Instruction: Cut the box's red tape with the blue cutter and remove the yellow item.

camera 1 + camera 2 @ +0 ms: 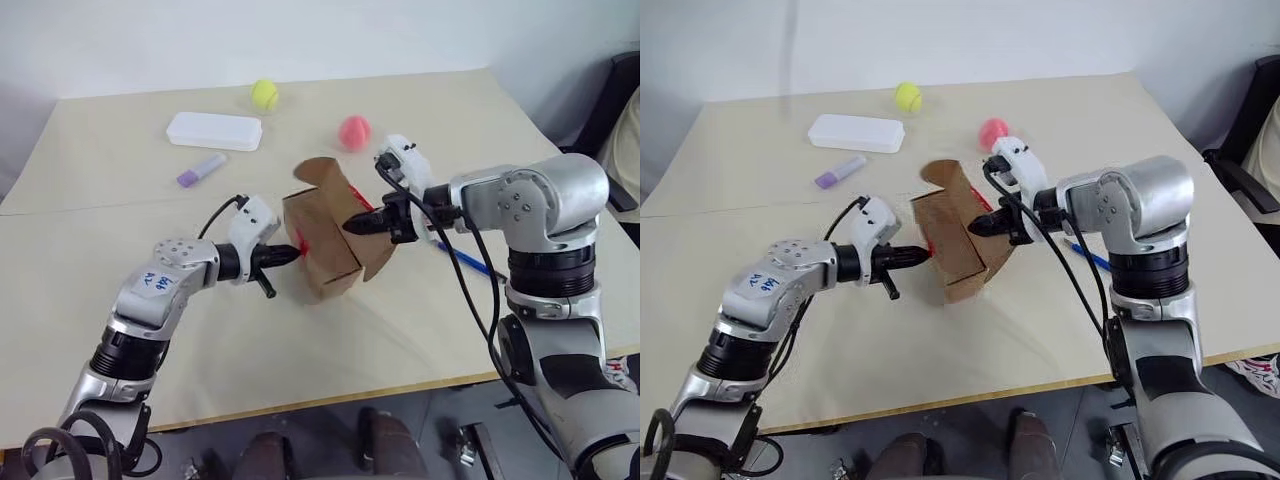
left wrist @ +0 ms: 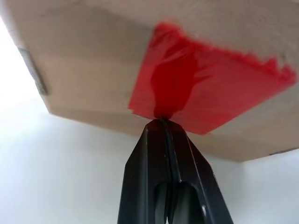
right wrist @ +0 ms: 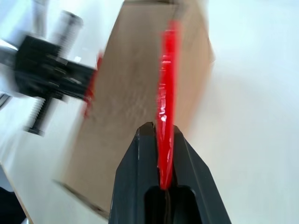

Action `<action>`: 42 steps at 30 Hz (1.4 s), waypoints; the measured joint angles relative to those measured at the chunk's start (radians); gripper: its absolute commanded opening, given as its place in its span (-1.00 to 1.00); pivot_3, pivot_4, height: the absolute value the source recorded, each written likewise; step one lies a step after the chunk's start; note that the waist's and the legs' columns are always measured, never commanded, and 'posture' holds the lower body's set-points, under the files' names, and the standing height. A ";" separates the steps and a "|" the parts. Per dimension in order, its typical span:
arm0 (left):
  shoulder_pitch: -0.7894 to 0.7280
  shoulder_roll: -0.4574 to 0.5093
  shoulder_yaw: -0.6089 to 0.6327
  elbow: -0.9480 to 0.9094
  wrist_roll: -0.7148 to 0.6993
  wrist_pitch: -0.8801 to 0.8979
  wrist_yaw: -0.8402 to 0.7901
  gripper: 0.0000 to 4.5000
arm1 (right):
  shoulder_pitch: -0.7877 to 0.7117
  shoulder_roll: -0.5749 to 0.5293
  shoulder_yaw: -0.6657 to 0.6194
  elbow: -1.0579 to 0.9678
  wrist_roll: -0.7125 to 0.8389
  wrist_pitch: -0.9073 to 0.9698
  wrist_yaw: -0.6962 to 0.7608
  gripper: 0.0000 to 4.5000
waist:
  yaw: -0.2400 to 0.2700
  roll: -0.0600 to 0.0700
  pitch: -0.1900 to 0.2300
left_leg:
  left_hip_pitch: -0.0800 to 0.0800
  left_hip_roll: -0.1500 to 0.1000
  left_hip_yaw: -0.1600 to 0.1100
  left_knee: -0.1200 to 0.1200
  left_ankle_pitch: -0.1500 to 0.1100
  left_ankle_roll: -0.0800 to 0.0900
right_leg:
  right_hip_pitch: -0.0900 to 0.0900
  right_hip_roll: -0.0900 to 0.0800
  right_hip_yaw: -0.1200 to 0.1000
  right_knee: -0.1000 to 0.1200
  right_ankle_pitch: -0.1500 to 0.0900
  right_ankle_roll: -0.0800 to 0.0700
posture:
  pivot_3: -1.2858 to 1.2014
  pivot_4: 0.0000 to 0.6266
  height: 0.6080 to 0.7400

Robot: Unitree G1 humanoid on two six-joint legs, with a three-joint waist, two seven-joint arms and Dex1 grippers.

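Observation:
The brown cardboard box stands at the table's middle with its top flaps open. My left gripper is at the box's left side, shut with its tips touching a patch of red tape. My right gripper is over the box's right side, shut on a strip of red tape that stretches back to the box. The blue cutter lies on the table behind my right forearm. The yellow item is hidden from view.
At the back of the table lie a white plastic case, a lilac marker, a yellow-green tennis ball and a pink ball. A dark chair stands off the table's right edge.

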 measured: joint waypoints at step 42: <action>0.009 0.211 -0.087 0.055 0.021 -0.079 -0.226 -1.00 | 0.052 -0.260 0.055 0.135 1.023 -0.011 -1.117 -0.99 | 0.009 -0.003 0.000 | -0.012 0.001 0.004 -0.004 0.000 0.000 | -0.014 0.000 0.000 -0.003 0.000 -0.001 | 0.03 -0.52 1.00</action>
